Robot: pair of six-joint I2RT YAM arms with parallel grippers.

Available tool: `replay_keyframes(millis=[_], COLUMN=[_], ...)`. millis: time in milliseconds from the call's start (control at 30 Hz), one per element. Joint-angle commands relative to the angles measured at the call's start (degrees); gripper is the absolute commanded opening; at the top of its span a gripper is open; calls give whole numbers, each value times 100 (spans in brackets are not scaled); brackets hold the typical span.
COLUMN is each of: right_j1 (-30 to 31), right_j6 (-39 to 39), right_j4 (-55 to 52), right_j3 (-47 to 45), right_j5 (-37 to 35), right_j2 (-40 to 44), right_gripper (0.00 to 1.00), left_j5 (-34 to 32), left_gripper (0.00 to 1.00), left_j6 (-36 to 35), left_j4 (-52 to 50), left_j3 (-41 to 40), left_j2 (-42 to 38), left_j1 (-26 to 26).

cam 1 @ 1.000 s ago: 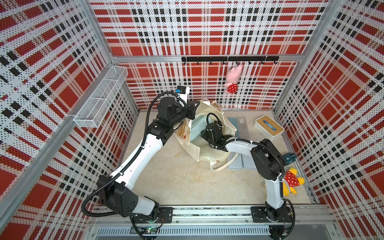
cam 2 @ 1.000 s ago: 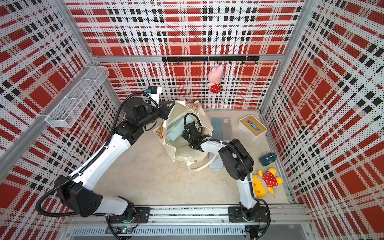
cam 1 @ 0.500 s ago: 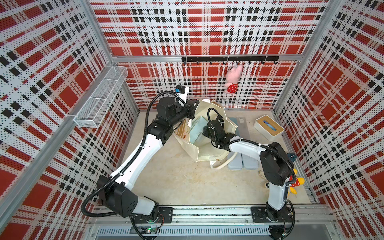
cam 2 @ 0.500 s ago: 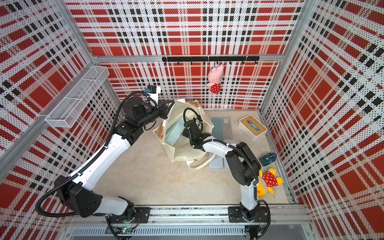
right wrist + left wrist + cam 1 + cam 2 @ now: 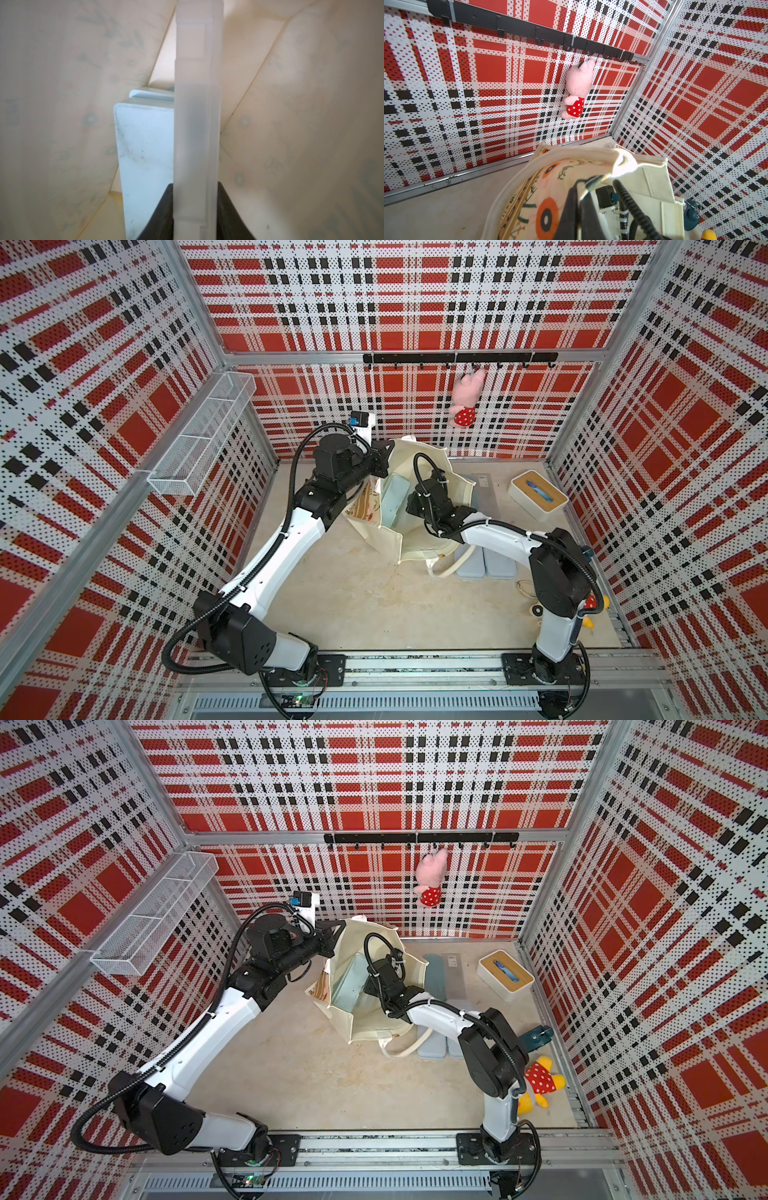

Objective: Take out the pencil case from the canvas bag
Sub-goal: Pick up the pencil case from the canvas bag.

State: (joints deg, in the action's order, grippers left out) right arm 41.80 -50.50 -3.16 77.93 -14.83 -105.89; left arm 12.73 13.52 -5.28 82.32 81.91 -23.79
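**Right gripper clamped on a case inside the bag**

Red, black and white plaid walls close in a beige bench. Since a second ago the right arm's elbow has swung out toward the bench's right edge. In a top view it now covers most of the yellow plush lying there. The bag and the left arm have stayed put.

One canvas bag stands open near the middle of the back edge. The left gripper is pinched together on its rim at the left side. The right gripper reaches down inside the bag, fingers pressed on both sides of the frosted pencil case, which stands on edge in the bag. A second, pale blue case stands right beside it, so two cases are in the bag.

There are two plush toys: the yellow one and a pink plush hanging from the black hook rail on the back wall. One white box with a wooden lid sits in the back right corner. One wire basket hangs on the left wall. Two flat blue-grey cases lie side by side just right of the bag, and the right arm crosses over them.
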Motion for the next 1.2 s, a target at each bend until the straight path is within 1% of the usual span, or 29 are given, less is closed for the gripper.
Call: replay_keyframes(millis=[0, 300, 400, 500, 567, 600, 733, 1033, 1167], right_j1=[123, 189, 188, 173, 153, 139, 61, -54, -75], right_j6=[608, 1184, 1417, 1773, 1836, 2050, 2149, 2271, 2274], right_j4=[281, 409, 645, 887, 907, 929, 1006, 817, 864], right_j3=[-57, -214, -366, -478, -480, -493, -589, -585, -516], right_j5=[163, 178, 266, 689, 945, 1084, 1628, 2184, 2316], right_j2=[477, 919, 1105, 1230, 1308, 1345, 1552, 2012, 2169], right_gripper=[26, 21, 20, 19, 19, 19, 18, 18, 18], left_j5=[-66, -86, -115, -131, -146, -157, -287, -456, -584], left_gripper=[0, 0, 0, 0, 0, 0, 0, 0, 0], left_j6=[-113, -133, -135, -131, -132, -133, -138, -199, -219], left_j4=[591, 528, 473, 428, 395, 375, 220, -64, -207], left_j3=[269, 324, 335, 362, 396, 420, 561, 776, 879], left_j2=[-125, -63, -43, -11, 17, 41, 147, 294, 348], left_j1=[57, 164, 232, 311, 385, 422, 565, 891, 916])
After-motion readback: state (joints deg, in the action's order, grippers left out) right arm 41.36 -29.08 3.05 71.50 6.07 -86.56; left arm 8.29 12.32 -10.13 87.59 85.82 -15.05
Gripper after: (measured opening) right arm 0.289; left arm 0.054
